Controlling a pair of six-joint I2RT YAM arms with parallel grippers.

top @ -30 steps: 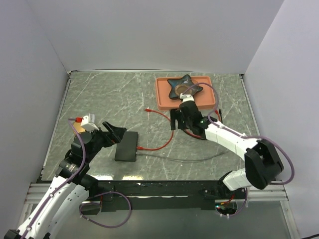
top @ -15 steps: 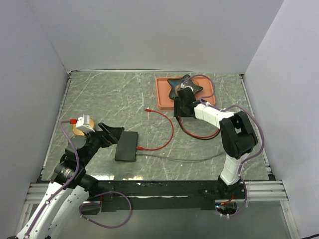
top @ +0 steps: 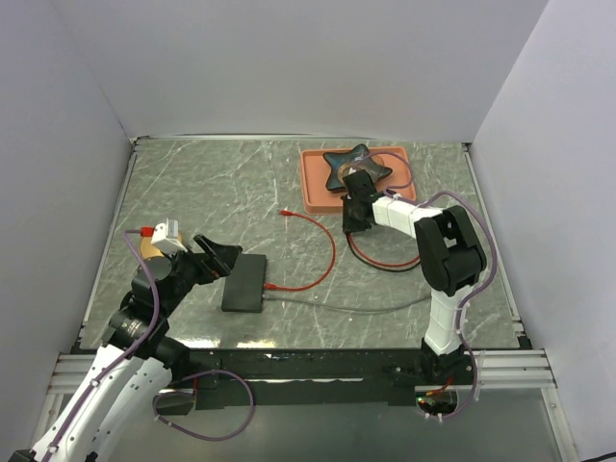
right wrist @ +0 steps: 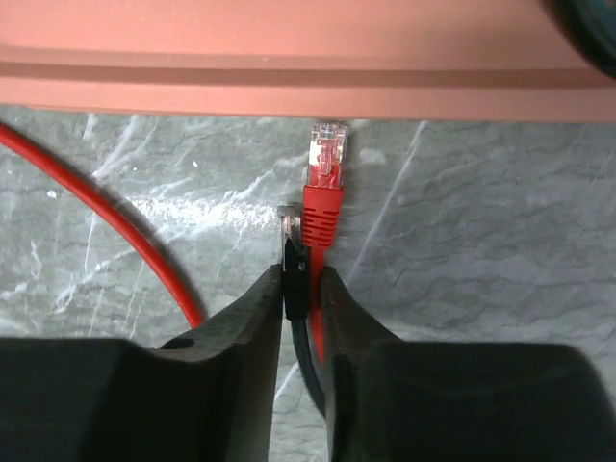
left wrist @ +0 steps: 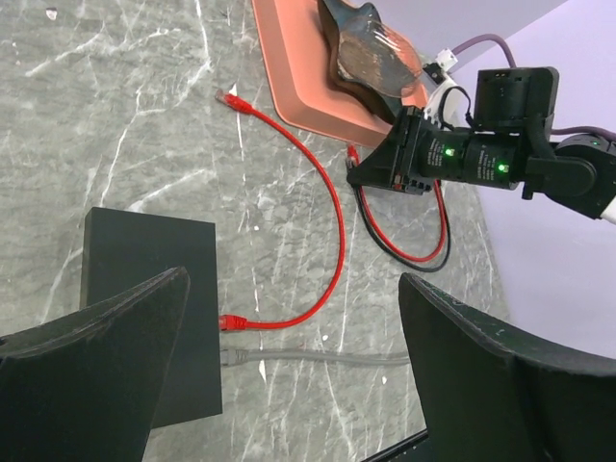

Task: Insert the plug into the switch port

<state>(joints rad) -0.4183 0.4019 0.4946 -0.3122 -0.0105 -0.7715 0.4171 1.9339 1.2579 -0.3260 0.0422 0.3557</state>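
The switch point(top: 244, 282) is a flat black box lying on the marble, also visible in the left wrist view point(left wrist: 149, 289). A red cable point(top: 272, 287) and a grey cable point(top: 337, 306) are plugged into its right edge. My left gripper point(top: 219, 258) hovers wide open at its left end, holding nothing point(left wrist: 294, 289). My right gripper point(top: 353, 219) is just below the tray. In the right wrist view its fingers point(right wrist: 301, 279) pinch a black plug point(right wrist: 294, 260), with a red plug point(right wrist: 325, 173) pressed alongside.
A salmon tray point(top: 313, 188) at the back holds a dark star-shaped dish point(top: 356, 166). Looped red and black cables point(top: 385, 262) lie right of my right gripper. A loose red plug point(top: 284, 212) rests mid-table. White walls surround the table.
My right arm lowered its gripper to the table at the tray's front edge. Its jaws went from wide open to pinched on the black plug. The left arm barely moved.
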